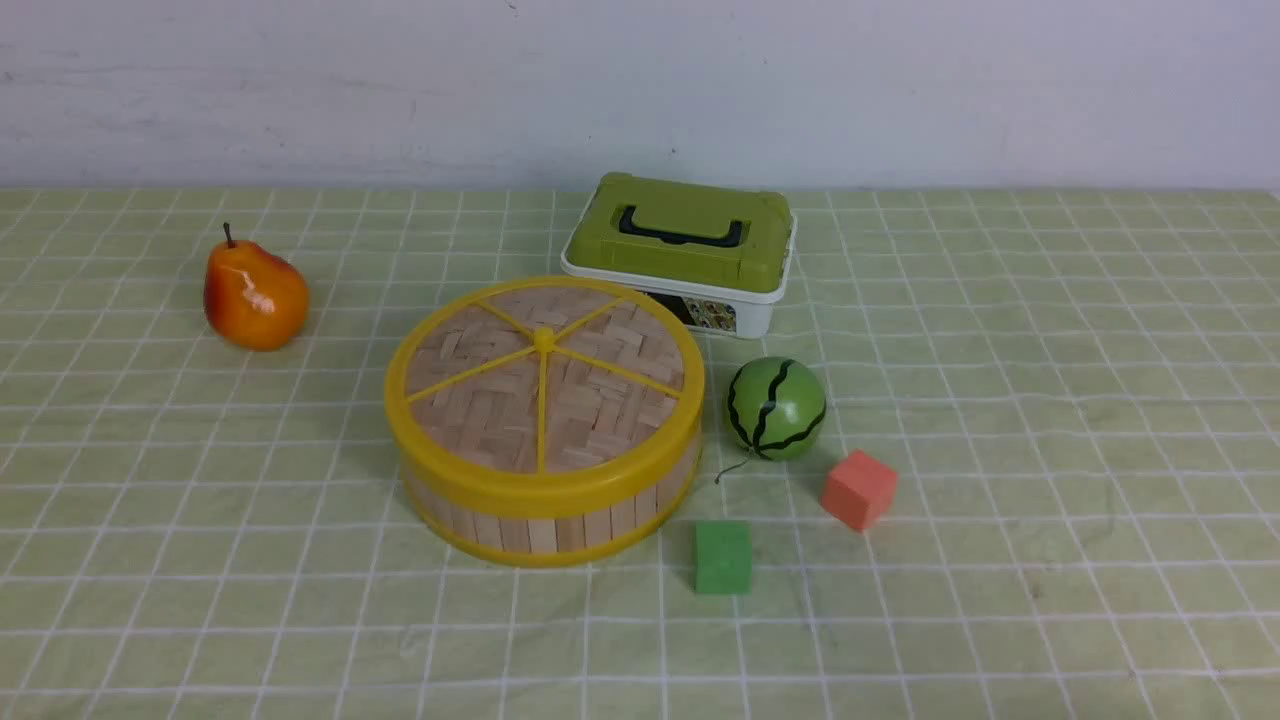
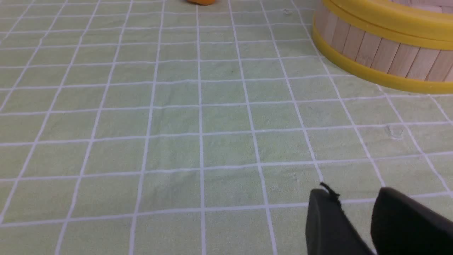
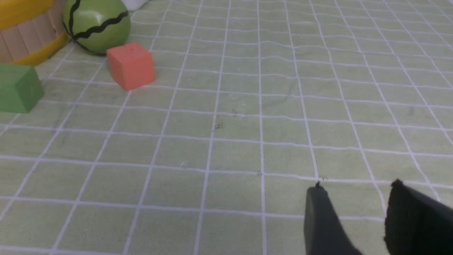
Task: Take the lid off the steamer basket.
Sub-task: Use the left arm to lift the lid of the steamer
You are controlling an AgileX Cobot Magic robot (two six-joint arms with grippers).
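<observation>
The steamer basket point(image 1: 540, 525), a round tub of light-wood slats with yellow rims, stands mid-table with the lid point(image 1: 545, 380) seated flat on it. The lid is woven wood with a yellow rim, yellow spokes and a centre knob. Neither arm shows in the front view. In the left wrist view my left gripper point(image 2: 354, 193) hovers open over bare cloth, well short of the basket point(image 2: 382, 53) and the lid's rim point(image 2: 389, 17). My right gripper point(image 3: 357, 186) is also open and empty over the cloth, far from the basket's edge point(image 3: 24, 42).
A green-lidded white box point(image 1: 680, 250) sits just behind the basket. A toy watermelon point(image 1: 776, 408), an orange-red cube point(image 1: 858, 488) and a green cube point(image 1: 722, 557) lie at its right. A pear point(image 1: 255, 295) stands far left. A checked green cloth covers the table.
</observation>
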